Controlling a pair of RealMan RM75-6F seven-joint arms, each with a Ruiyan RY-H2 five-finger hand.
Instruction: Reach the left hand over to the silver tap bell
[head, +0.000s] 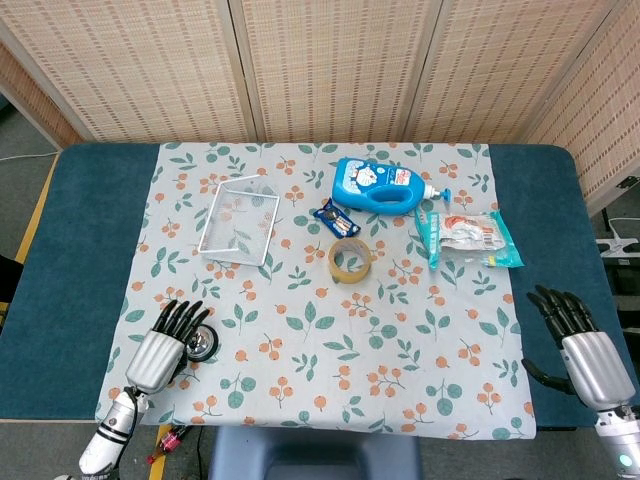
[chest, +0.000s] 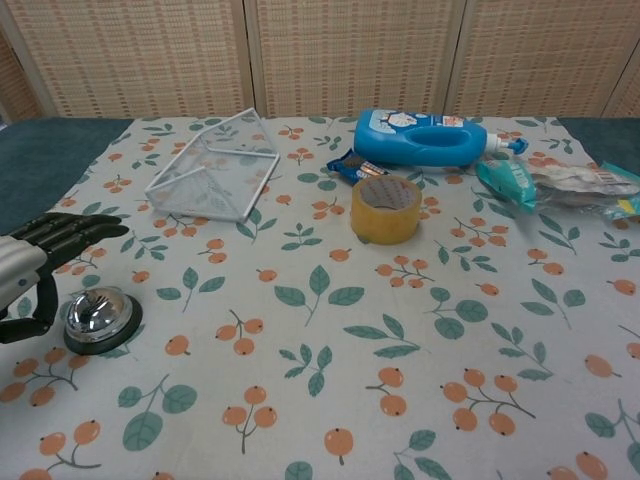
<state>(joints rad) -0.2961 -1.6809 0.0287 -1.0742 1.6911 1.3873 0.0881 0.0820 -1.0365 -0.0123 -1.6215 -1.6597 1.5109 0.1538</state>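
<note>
From the head view the left hand (head: 160, 351) covers the near-left part of the silver tap bell (head: 203, 343), and whether any finger touches it I cannot tell. In the chest view that hand (chest: 35, 270) is cut off by the left edge. The right hand (head: 578, 345) shows in only 1 view, its wrist cut off at the bottom edge.

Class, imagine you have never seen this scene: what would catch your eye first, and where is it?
Most striking is the black-and-silver left hand at the near left of the floral tablecloth, fingers half open, right beside the silver tap bell. Next comes the bright blue bottle lying on its side at the far middle, with a roll of tape just in front of it. The right hand rests open at the near right edge.
</note>
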